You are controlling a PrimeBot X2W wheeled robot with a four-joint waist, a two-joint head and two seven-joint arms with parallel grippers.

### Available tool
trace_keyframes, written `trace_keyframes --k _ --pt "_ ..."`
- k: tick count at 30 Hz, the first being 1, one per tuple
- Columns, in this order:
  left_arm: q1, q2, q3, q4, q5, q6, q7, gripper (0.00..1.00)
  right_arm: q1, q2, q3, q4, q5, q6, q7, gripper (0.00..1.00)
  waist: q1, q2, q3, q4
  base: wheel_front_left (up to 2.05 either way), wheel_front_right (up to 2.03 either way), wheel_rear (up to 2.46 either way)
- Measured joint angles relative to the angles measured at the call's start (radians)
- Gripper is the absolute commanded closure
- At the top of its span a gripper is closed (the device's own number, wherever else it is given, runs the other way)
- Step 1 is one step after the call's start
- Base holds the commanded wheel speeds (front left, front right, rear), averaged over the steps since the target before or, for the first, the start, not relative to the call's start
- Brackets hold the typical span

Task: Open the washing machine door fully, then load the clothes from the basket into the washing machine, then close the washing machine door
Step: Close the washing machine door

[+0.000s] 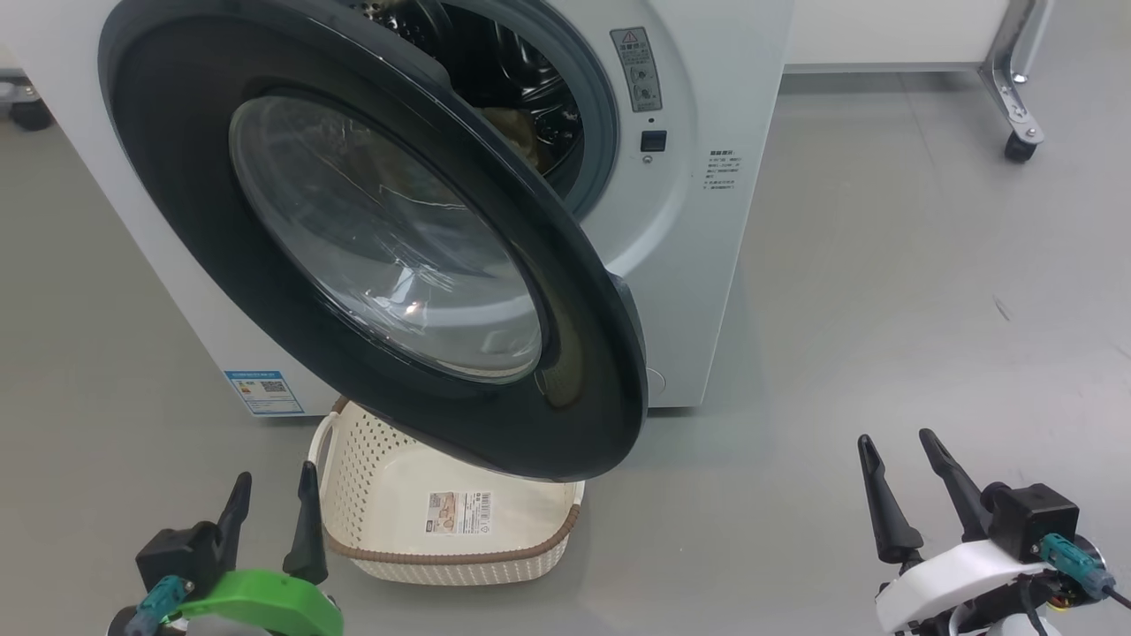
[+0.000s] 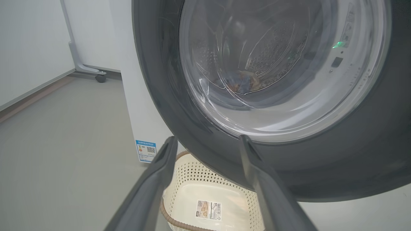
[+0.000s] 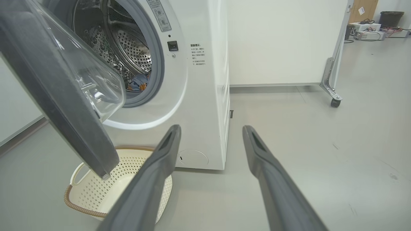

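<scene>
Head view: both your jaws spread wide, empty; the door (image 1: 380, 247) looks stiff and heavy, so push its black rim.

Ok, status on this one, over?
Both open, empty: left claw, right claw. Visible clothes in drum, basket bare. Not yet shut: washing machine door, half open above basket.

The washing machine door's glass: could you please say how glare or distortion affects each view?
Head view: white glints streak the washing machine door, veiling what lies behind. Left wrist view: its glass warps the clothes and carries a green glint. Right wrist view: the clothes show directly, undistorted.
</scene>
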Motion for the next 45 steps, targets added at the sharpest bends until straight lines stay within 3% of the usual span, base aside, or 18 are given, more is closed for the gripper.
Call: trace_keyframes --k 24,25,26,27,28,45 --pt "0.093 -0.026 0.077 -0.077 0.086 0.003 0.000 0.00 0.000 0.000 0.020 0.009 -0.003 0.000 0.000 0.00 0.0000 0.0000 -0.011 0.032 0.00 0.00 0.00" --pt "0.095 -0.027 0.079 -0.079 0.091 0.003 0.000 0.00 0.000 0.000 0.019 0.011 -0.003 0.000 0.000 0.08 0.0000 0.0000 -0.011 0.033 0.00 0.00 0.00" --pt "0.097 -0.029 0.081 -0.081 0.096 0.003 0.000 0.00 0.000 0.000 0.019 0.014 -0.003 0.000 0.000 0.61 0.0000 0.0000 -0.010 0.033 0.00 0.00 0.00" --pt "0.098 -0.030 0.083 -0.085 0.099 0.003 0.000 0.00 0.000 0.000 0.019 0.016 -0.003 0.000 0.000 0.94 0.0000 0.0000 -0.010 0.034 0.00 0.00 0.00" --pt "0.100 -0.031 0.085 -0.088 0.104 0.003 0.000 0.00 0.000 0.000 0.019 0.018 -0.003 0.000 0.000 1.00 0.0000 0.0000 -0.010 0.034 0.00 0.00 0.00" --pt "0.122 -0.061 0.119 -0.107 0.129 -0.010 0.000 0.00 -0.032 0.009 -0.013 0.028 0.016 0.000 0.000 1.00 0.0000 0.0000 -0.007 0.048 0.00 0.00 0.00"
